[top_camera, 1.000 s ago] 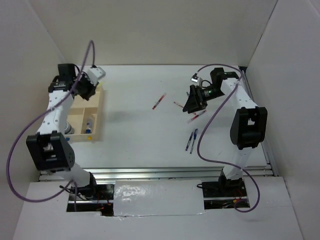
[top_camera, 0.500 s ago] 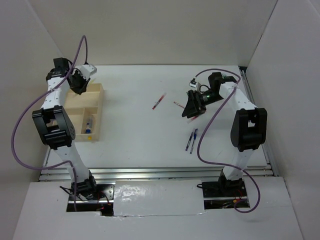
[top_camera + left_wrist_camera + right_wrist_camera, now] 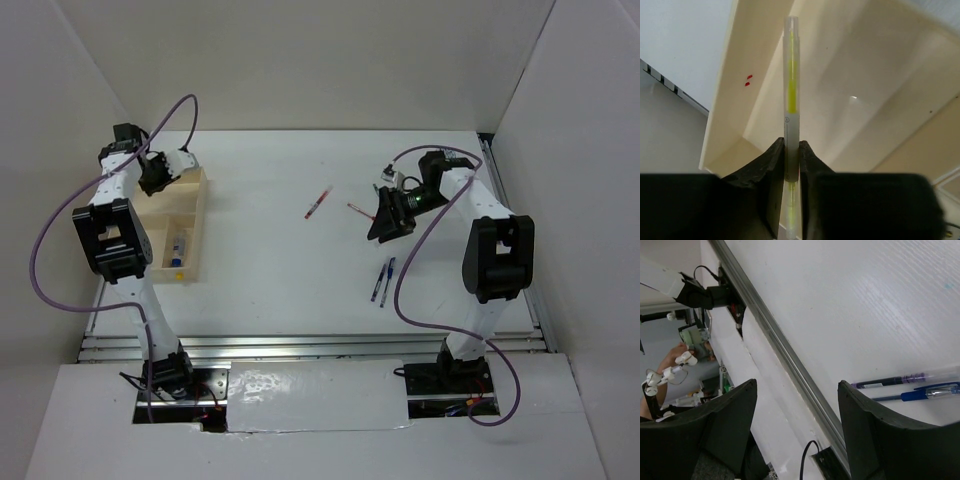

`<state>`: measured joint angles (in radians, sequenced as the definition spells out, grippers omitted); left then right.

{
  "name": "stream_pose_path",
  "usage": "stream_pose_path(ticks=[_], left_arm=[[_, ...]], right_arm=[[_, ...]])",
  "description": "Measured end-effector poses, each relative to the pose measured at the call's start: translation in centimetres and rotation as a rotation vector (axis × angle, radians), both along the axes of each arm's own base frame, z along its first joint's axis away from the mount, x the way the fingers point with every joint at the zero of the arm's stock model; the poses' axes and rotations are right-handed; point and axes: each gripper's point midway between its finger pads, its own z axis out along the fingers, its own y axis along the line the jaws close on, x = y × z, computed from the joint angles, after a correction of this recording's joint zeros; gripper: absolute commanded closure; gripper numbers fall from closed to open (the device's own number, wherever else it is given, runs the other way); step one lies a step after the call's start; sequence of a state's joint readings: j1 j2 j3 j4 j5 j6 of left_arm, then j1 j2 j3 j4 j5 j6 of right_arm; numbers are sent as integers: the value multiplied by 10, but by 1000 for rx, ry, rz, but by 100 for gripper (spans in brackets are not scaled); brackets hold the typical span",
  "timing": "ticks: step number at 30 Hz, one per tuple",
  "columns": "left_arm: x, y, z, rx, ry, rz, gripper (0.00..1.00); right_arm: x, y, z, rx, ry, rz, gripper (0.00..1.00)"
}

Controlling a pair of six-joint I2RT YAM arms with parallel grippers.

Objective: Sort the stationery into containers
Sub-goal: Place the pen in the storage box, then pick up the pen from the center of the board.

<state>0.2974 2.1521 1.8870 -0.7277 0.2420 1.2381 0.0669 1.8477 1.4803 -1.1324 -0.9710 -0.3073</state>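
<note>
My left gripper (image 3: 791, 150) is shut on a clear pen with a yellow core (image 3: 791, 85) and holds it over the far compartment of the light-wood tray (image 3: 735, 90). In the top view that gripper (image 3: 158, 172) is over the tray's (image 3: 196, 228) far end. A small bottle with a blue cap (image 3: 178, 246) lies in a near compartment. My right gripper (image 3: 385, 222) is open and empty above the table. A red pen (image 3: 318, 202) and a second red pen (image 3: 358, 209) lie mid-table. Two dark blue pens (image 3: 382, 280) lie nearer, and also show in the right wrist view (image 3: 910, 385).
White walls enclose the table on the left, back and right. A metal rail (image 3: 320, 345) runs along the table's near edge. Purple cables loop from both arms.
My left gripper has moved a little to the left over the far end of the tray with the yellow pen. My right gripper has shifted slightly and now hides the red pen that lay beside it.
</note>
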Motion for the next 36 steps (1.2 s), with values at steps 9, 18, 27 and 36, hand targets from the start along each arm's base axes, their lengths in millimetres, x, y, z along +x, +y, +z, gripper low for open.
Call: stream_pose_path(ticks=[9, 18, 27, 36], left_arm=[[12, 15, 4, 31, -57, 13, 23], [45, -11, 75, -225, -221, 210, 37], [0, -277, 192, -528, -287, 7, 40], [-9, -399, 40, -613, 126, 137, 39]], right_arm=[[7, -8, -4, -74, -29, -32, 28], [3, -13, 3, -111, -61, -63, 29], [12, -36, 10, -136, -107, -161, 29], [4, -63, -2, -168, -76, -249, 29]])
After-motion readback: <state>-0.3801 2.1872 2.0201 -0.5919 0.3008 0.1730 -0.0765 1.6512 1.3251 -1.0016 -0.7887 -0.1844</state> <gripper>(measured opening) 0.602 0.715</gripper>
